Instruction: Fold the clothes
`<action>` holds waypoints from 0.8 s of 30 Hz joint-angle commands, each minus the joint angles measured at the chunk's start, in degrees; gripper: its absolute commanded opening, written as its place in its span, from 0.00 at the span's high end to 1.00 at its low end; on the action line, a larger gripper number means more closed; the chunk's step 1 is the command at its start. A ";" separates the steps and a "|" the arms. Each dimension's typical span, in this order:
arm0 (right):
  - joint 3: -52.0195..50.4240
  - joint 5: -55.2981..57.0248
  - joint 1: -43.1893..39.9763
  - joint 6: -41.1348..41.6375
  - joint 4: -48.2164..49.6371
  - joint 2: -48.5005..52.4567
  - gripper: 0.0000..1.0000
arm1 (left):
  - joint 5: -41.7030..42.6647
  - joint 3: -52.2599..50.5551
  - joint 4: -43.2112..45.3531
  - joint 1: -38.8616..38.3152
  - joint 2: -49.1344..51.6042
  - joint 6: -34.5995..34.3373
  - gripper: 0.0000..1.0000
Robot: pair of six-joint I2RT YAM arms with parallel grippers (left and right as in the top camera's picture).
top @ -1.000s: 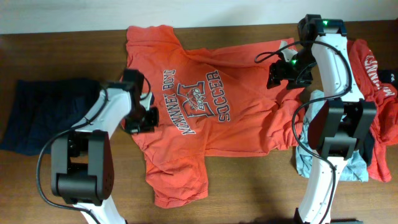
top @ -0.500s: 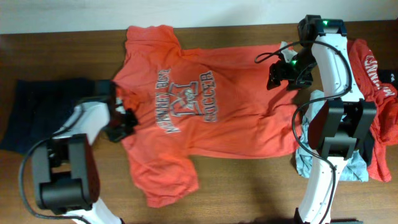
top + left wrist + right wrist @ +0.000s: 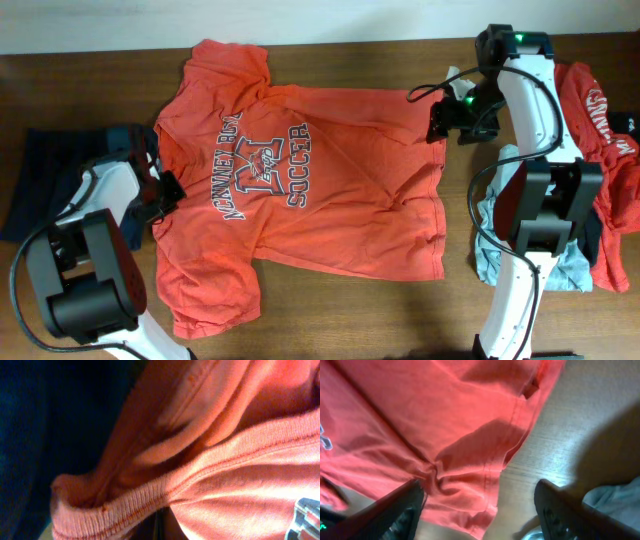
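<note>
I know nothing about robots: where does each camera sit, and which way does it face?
Overhead: above the table, facing down on the orange T-shirt; both arms show, left gripper and right gripper at the shirt's opposite ends.
Left wrist: on the left arm, close against the ribbed collar and a navy garment; fingers hidden.
Right wrist: on the right arm, facing the hem and table; both fingers show, spread.
All share the T-shirt.

In the left wrist view the orange-red T-shirt (image 3: 240, 485) fills most of the frame and hides the fingers of the left gripper (image 3: 163, 190). At the right edge of the overhead view the red printed tee (image 3: 600, 115) is cut off, and the right arm covers part of the pale grey-blue garment (image 3: 572, 275). The blurred fingers of the right gripper (image 3: 477, 510) run off the bottom of the right wrist view.
</note>
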 commanded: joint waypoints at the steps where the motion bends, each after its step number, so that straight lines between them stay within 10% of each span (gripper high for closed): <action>1: -0.50 -0.28 0.52 0.81 4.98 -0.76 0.45 | 0.07 5.49 -3.78 -1.40 1.38 4.83 0.99; 7: -2.10 -0.04 0.50 3.85 14.38 -0.22 0.62 | 0.48 17.38 -14.27 -9.51 -4.28 12.39 0.98; 11: -2.10 0.15 0.35 5.81 17.46 2.38 0.44 | 0.42 20.02 -14.80 -16.52 -8.46 14.93 0.91; 24: -2.10 -0.09 0.07 6.47 29.38 9.55 0.42 | -0.22 19.58 -17.88 -36.46 -9.97 17.51 0.88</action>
